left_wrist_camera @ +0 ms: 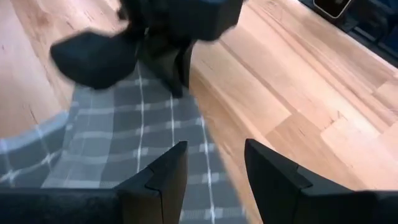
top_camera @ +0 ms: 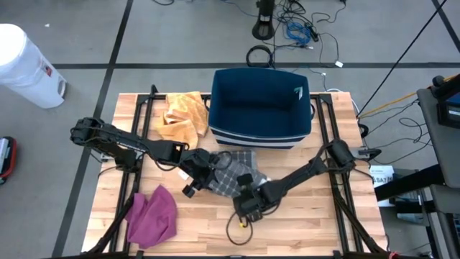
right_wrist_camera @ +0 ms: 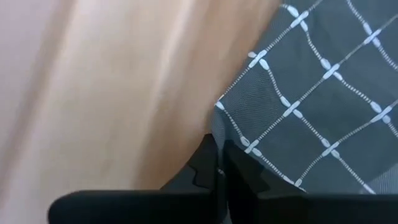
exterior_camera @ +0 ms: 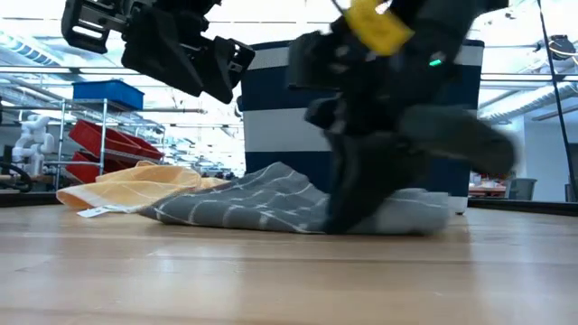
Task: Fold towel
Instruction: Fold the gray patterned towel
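A grey checked towel (top_camera: 231, 167) lies crumpled on the middle of the wooden table, seen also in the low view (exterior_camera: 262, 200). My right gripper (top_camera: 244, 184) is down at the towel's near edge and shut on it; in its wrist view the fingertips (right_wrist_camera: 220, 163) meet at the cloth's border. My left gripper (top_camera: 192, 184) hangs open above the towel's left part, its fingers (left_wrist_camera: 166, 175) apart over the cloth and touching nothing. The low view shows it raised clear of the table (exterior_camera: 194, 54). My right gripper pinches the towel's edge (right_wrist_camera: 219, 127) between its two fingers, just beside a corner (right_wrist_camera: 219, 106). The fingers come steeply from above, slanting from the near right. The cloth stays low on the table; one layer or several, I cannot tell.
A navy bin (top_camera: 260, 108) stands at the table's far edge, behind the towel. An orange cloth (top_camera: 181, 115) lies at the far left, a purple cloth (top_camera: 152, 216) at the near left. Bare wood (top_camera: 309, 223) shows at the near right.
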Controlling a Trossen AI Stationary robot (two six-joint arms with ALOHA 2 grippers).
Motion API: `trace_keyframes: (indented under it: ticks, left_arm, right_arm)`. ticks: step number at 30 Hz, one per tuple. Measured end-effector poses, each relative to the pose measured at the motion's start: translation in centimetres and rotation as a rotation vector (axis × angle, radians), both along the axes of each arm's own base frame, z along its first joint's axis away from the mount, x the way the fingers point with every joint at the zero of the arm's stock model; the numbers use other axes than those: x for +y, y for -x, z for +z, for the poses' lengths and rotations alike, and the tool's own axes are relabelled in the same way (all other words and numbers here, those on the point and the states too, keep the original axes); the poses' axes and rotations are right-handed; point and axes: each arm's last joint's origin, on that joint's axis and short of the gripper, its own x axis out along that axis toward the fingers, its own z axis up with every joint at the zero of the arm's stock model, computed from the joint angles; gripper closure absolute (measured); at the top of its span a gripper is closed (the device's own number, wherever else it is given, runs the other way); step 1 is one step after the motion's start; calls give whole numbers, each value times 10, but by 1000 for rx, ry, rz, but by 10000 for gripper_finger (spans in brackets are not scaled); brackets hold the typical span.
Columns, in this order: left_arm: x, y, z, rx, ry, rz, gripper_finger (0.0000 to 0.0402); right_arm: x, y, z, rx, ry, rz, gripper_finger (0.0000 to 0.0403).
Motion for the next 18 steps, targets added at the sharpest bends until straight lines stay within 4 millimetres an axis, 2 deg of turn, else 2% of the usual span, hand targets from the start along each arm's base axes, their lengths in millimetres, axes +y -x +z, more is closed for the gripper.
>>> trace_keyframes:
  ticks: [8,11,18]
  left_arm:
    - [0,-3,2,-33,-3,23,236]
    - [-1,-11,-1,-65,22,44,236]
    - [-6,-40,-29,-92,134,82,237]
  right_arm:
    - [35,34,9,119,-121,-76,399]
    - [51,44,14,129,-186,-82,398]
    - [76,57,21,68,-251,-113,398]
